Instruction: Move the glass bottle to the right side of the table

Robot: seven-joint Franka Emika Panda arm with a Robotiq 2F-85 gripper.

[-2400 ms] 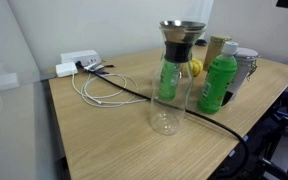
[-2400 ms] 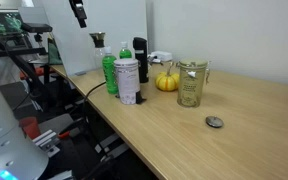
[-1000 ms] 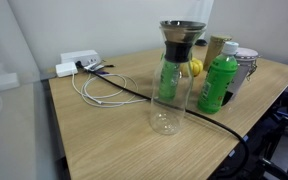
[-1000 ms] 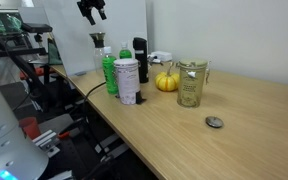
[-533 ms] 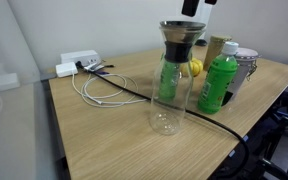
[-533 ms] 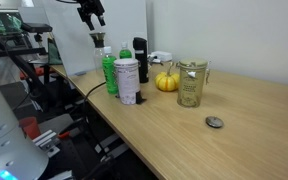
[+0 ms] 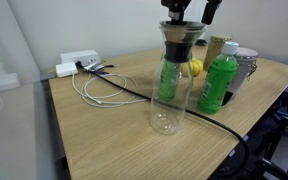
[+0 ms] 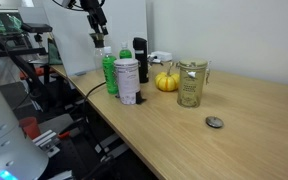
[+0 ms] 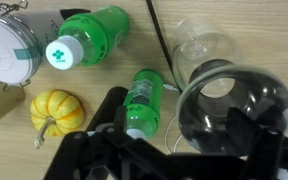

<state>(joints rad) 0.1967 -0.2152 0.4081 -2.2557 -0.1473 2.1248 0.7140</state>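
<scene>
The glass bottle (image 7: 168,95) is a tall clear carafe with a dark flared collar (image 7: 182,33). It stands upright on the wood-grain table (image 7: 94,140) near its front middle. My gripper (image 7: 192,12) hangs open just above the collar, one finger over its mouth and the other outside its rim. In an exterior view the gripper (image 8: 101,22) is above the carafe (image 8: 98,44), which is partly hidden behind a green bottle (image 8: 109,72). The wrist view looks straight down into the collar (image 9: 229,110), with the gripper (image 9: 179,128) open and one dark finger over the opening, the other outside it to the left.
A green bottle (image 7: 220,82), a lidded jar (image 7: 246,62) and another green bottle (image 7: 219,48) crowd close beside the carafe. Cables (image 7: 104,88) and a white adapter (image 7: 79,62) lie on one side. A pumpkin (image 8: 167,81), a gold tin (image 8: 191,83) and a small disc (image 8: 214,122) sit farther along the table (image 8: 244,130).
My gripper has come down from above and now hangs just over the carafe's collar. The carafe and the other things have not moved.
</scene>
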